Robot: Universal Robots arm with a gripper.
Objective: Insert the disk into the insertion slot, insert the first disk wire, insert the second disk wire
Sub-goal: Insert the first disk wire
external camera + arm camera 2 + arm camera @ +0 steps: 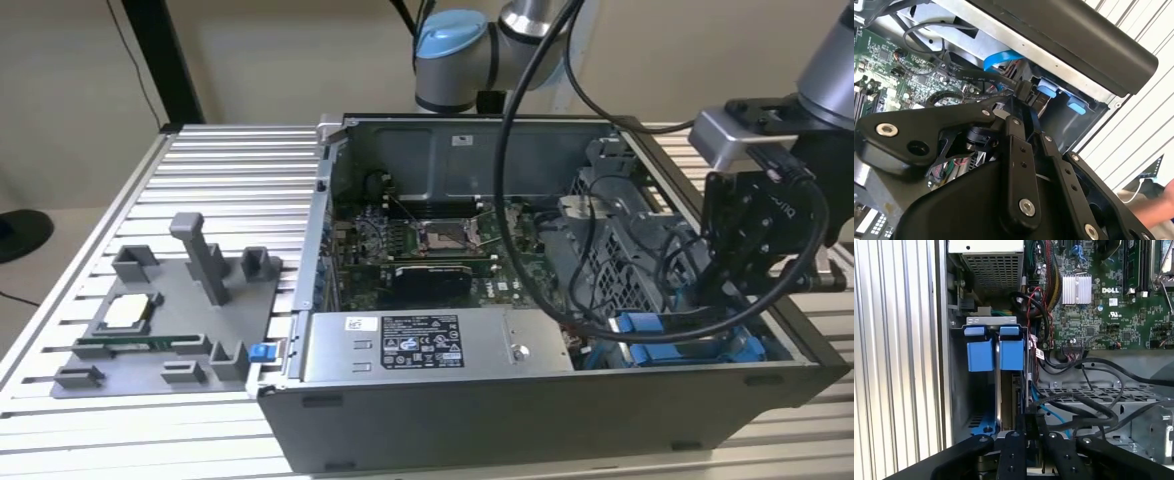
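Gripper: one, lowered into the corner of the open computer case (534, 410) at the exterior view's right. In both wrist views its fingertips (1026, 102) (1029, 421) stand narrow, drawn close on one black wire plug (1025, 90). The plug's black lead runs off towards the motherboard (427, 250).

Disk: one. It appears already seated in the insertion slot (959, 390). Only a thin silver edge (998, 390) can be made out, standing between the slot's grey wall and a dark slab. The disk's label face is hidden, so the seating cannot be confirmed beyond that.

Blue clips (979, 349): two, side by side at the mouth of the slot. Both also show in the second wrist view, just beyond the plug.

The plug is just beside the disk's edge. Whether it touches any socket cannot be told.

Other items inside the case:
- One silver power supply (414, 345) with a black-and-white label, against the near wall.
- One finned silver heat sink (1076, 289) on the motherboard.
- One flat blue cable (1001, 59), near the plug.

Outside the case:
- One grey fixture tray (147, 340) lies on the slatted metal table (227, 170), at the exterior view's left, well apart from the gripper.
- One person's hand (1154, 207) shows at the edge of the second wrist view.
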